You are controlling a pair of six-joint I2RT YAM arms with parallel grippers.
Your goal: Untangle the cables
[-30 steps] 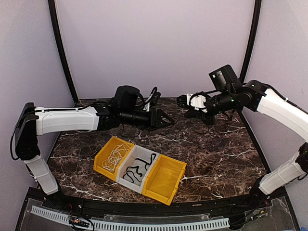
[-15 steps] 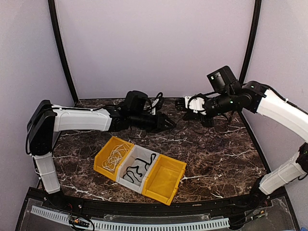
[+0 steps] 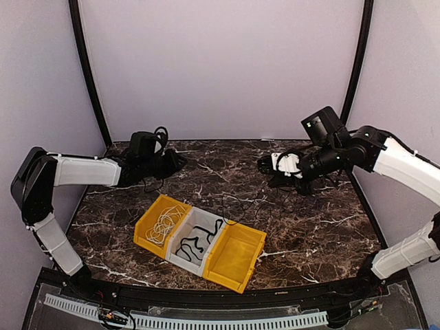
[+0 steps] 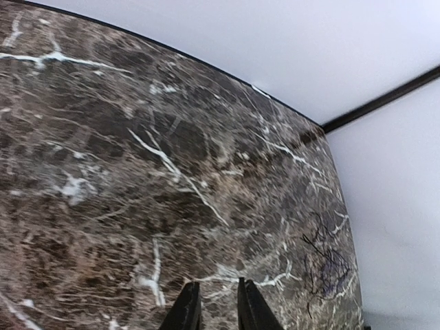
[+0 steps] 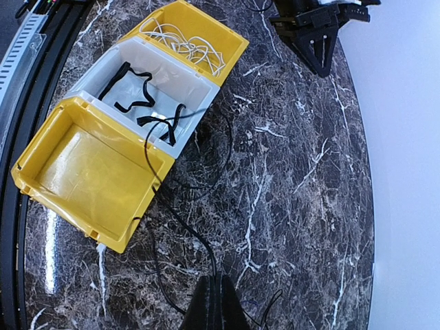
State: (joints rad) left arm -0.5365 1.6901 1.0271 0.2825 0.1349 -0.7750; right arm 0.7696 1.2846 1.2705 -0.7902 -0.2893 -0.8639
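Note:
My right gripper point(image 5: 220, 301) is shut on a thin black cable point(image 5: 180, 221), which runs from its fingertips across the marble to the grey bin point(image 5: 180, 77). More black cables point(image 5: 134, 93) lie in that bin. White cables point(image 5: 189, 42) fill the yellow bin point(image 3: 146, 221) beside it. In the top view the right gripper point(image 3: 265, 165) hovers at the back right. My left gripper point(image 4: 216, 302) is low over bare marble at the back left, its jaws a narrow gap apart with nothing between them. A small tangle of thin dark cables point(image 4: 328, 265) lies ahead of it.
An empty yellow bin point(image 5: 82, 172) closes the row of three, which stands at an angle in the middle of the table point(image 3: 309, 227). Loose thin cable ends point(image 5: 159, 275) trail on the marble near the right fingertips. Walls enclose the back and sides.
The left arm has pulled back from the table's middle to the back left, and its jaws have narrowed. The right gripper has stayed shut and moved slightly.

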